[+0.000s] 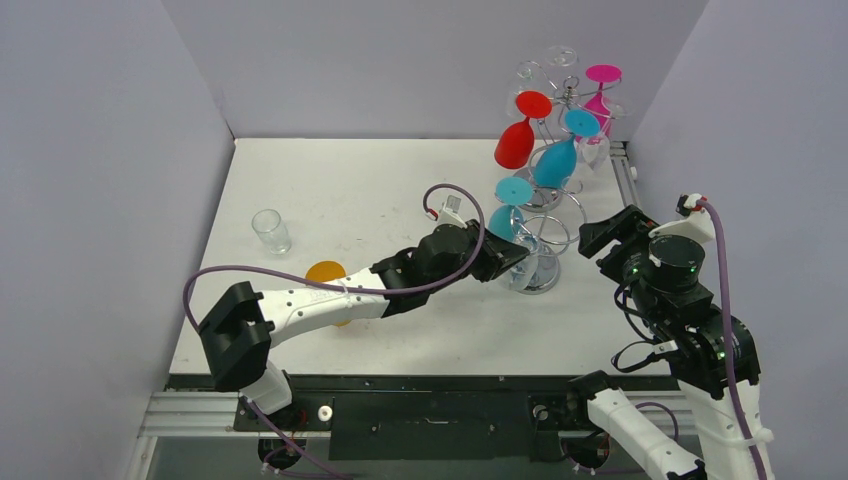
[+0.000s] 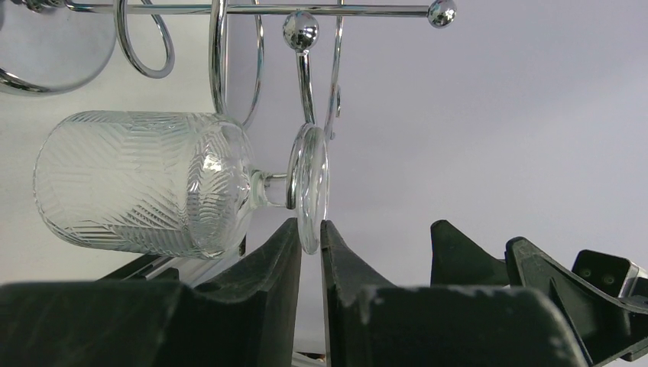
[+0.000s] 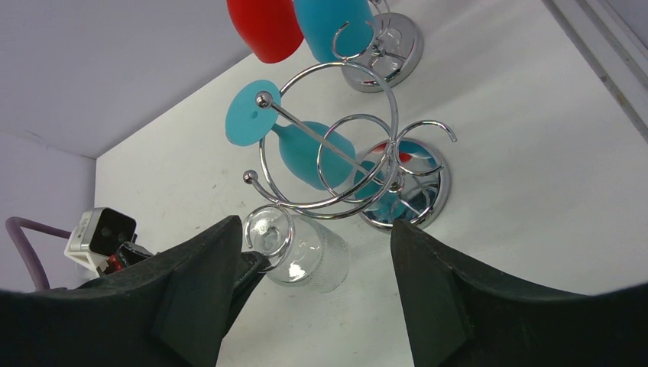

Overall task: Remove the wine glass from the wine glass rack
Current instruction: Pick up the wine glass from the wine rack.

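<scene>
Clear wine glass (image 2: 145, 183) foot is pinched by left gripper (image 2: 311, 237) at chrome rack (image 2: 306, 30); right gripper (image 3: 315, 237) jaws are spread wide.

Top external: mounted high at the near side, angled down over the white surface (image 1: 330, 190); wide view. Left wrist: set low behind its fingers (image 2: 267, 283), aimed level, close to the clear glass (image 2: 145, 183). Right wrist: looking steeply down past its fingers (image 3: 199, 283), mid-range. Shared by all three: near chrome rack (image 1: 545, 277), centre right of the overhead frame.
</scene>
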Robot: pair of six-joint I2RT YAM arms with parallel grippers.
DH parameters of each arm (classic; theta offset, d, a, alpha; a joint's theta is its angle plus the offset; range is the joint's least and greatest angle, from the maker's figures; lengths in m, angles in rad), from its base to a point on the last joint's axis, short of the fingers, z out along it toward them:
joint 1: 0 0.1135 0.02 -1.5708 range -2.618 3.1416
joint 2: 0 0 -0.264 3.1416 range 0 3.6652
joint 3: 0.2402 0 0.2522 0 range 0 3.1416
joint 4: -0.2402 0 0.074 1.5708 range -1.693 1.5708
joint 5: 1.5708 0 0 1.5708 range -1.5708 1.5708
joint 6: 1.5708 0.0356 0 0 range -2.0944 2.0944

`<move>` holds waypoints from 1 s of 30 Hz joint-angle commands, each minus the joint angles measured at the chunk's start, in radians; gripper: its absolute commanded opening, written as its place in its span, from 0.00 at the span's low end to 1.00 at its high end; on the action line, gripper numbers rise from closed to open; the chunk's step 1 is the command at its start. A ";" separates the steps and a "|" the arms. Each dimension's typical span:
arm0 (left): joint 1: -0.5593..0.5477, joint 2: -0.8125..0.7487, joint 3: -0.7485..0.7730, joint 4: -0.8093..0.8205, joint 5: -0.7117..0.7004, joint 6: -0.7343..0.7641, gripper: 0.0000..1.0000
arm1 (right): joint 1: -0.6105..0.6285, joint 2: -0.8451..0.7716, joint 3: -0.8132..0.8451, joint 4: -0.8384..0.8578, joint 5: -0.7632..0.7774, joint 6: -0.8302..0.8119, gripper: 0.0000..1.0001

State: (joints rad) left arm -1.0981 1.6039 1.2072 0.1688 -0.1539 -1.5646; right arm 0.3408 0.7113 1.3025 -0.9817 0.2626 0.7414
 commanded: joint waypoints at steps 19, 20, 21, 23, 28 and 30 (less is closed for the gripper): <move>0.000 -0.011 0.039 0.094 0.032 -0.011 0.00 | -0.003 0.003 0.022 0.014 0.028 -0.014 0.66; 0.001 -0.015 0.038 0.100 0.040 -0.012 0.00 | -0.003 0.002 0.022 0.015 0.029 -0.013 0.66; 0.001 -0.017 0.036 0.104 0.043 -0.013 0.00 | -0.003 0.005 0.021 0.015 0.027 -0.013 0.66; 0.001 -0.022 0.035 0.113 0.058 -0.013 0.00 | -0.003 0.011 0.020 0.017 0.022 -0.016 0.66; 0.002 -0.036 0.018 0.137 0.076 -0.015 0.00 | -0.003 0.018 0.012 0.022 0.011 -0.020 0.66; 0.004 -0.042 0.012 0.145 0.083 -0.016 0.00 | -0.003 0.020 0.009 0.027 0.002 -0.023 0.66</move>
State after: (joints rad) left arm -1.0966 1.6123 1.2068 0.1867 -0.1074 -1.5860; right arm 0.3408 0.7124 1.3033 -0.9821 0.2649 0.7406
